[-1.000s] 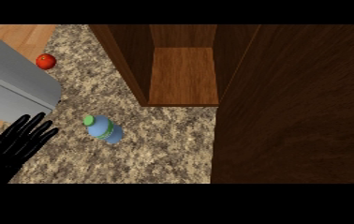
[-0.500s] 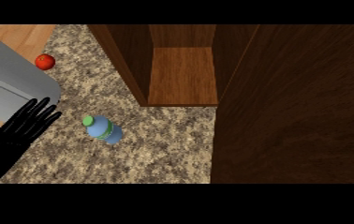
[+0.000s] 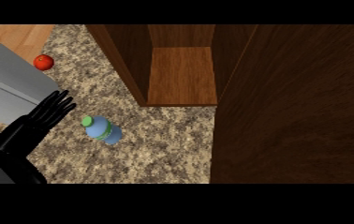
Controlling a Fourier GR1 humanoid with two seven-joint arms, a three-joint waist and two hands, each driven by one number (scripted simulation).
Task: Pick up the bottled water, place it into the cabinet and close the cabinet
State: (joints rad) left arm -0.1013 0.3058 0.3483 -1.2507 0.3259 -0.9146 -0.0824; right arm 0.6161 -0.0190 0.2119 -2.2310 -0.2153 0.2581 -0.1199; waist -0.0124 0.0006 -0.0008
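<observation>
The bottled water (image 3: 102, 130) stands on the speckled counter (image 3: 166, 143), a blue bottle with a green cap, seen from above. My left hand (image 3: 40, 117) is just left of it, fingers straight and pointing up and to the right, a small gap from the bottle. The wooden cabinet (image 3: 181, 75) is open behind the bottle, its bare shelf in view. Its door (image 3: 283, 106) stands open at the right and fills that side. My right hand does not show.
A red apple-like fruit (image 3: 44, 62) lies at the far left on the speckled counter. A grey appliance (image 3: 21, 89) sits at the left edge behind my left hand.
My left hand has risen from the lower left edge up and to the right, closer to the bottle. The bottle and cabinet have not moved.
</observation>
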